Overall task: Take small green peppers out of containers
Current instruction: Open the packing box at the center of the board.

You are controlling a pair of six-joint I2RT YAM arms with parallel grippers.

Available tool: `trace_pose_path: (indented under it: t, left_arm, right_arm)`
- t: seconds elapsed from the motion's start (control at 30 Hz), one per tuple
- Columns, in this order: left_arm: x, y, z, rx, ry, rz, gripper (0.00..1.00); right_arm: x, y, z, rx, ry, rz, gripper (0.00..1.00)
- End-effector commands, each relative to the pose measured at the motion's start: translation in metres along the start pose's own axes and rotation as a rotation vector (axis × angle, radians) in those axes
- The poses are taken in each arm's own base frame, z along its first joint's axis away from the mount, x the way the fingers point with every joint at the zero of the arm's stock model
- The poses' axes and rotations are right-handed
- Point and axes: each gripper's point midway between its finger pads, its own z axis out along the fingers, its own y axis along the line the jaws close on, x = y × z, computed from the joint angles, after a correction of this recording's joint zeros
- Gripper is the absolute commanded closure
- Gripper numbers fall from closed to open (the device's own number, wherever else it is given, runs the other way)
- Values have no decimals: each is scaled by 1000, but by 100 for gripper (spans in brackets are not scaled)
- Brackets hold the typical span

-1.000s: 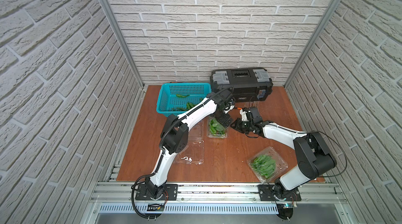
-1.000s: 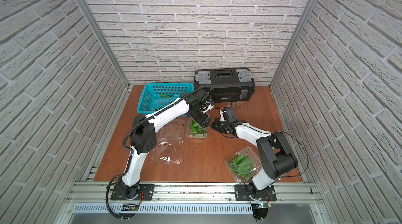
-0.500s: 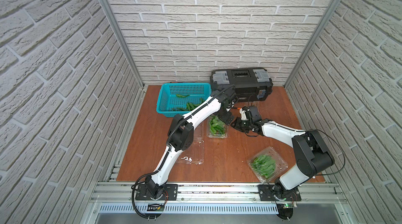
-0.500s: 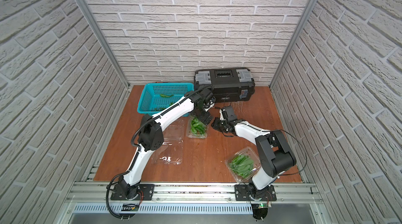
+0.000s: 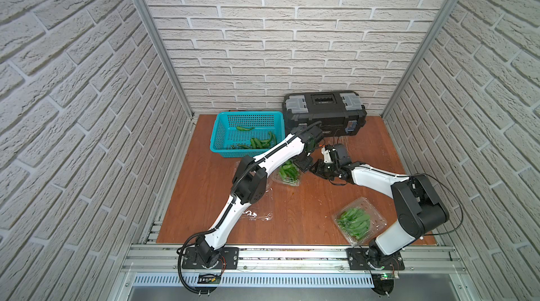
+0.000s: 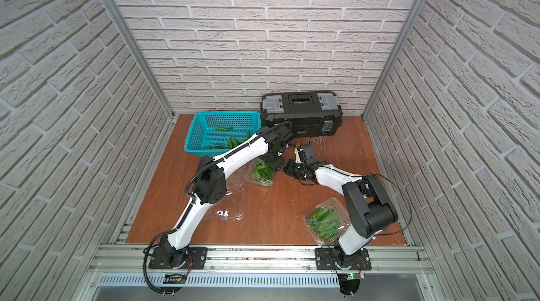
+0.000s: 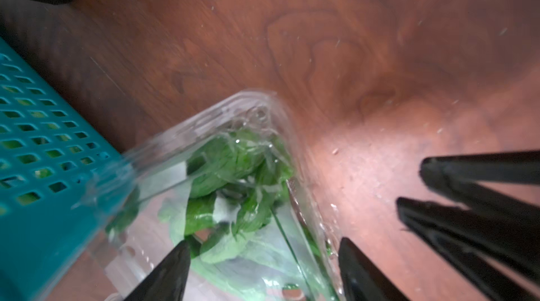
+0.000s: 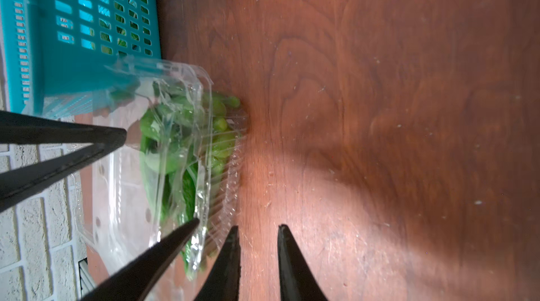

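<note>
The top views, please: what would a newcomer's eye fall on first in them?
The bright green peppers stand out most, heaped in a closed clear clamshell at mid-table. A second, full clamshell lies at the front right. At the back left a teal basket holds a few loose peppers, beside a black toolbox.
</note>
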Motion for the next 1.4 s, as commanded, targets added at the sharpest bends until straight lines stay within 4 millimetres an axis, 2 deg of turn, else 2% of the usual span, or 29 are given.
trace_pose_path:
  t: [0.0, 0.3, 0.47, 0.67, 0.9, 1.07, 1.37]
  left_arm:
    - [17, 6, 12, -84, 86, 44, 30]
    - [21, 6, 22, -98, 119, 55, 58]
    - [21, 5, 27, -61, 125, 42, 80]
    - [8, -2, 21, 22, 64, 10, 100]
    - [-3, -5, 14, 129, 16, -61, 100]
    - [-2, -4, 17, 160, 18, -79, 100]
    - [-4, -3, 18, 194, 6, -103, 100]
  right_arm:
    - [3, 11, 3, -60, 4, -38, 75]
    - [7, 24, 10, -129, 34, -64, 75]
    - [8, 31, 11, -157, 42, -79, 75]
    - [9, 40, 18, -214, 65, -84, 72]
    - [2, 51, 31, -270, 74, -59, 70]
    - [-5, 59, 23, -292, 40, -74, 70]
    - [-7, 56, 3, -243, -11, -109, 70]
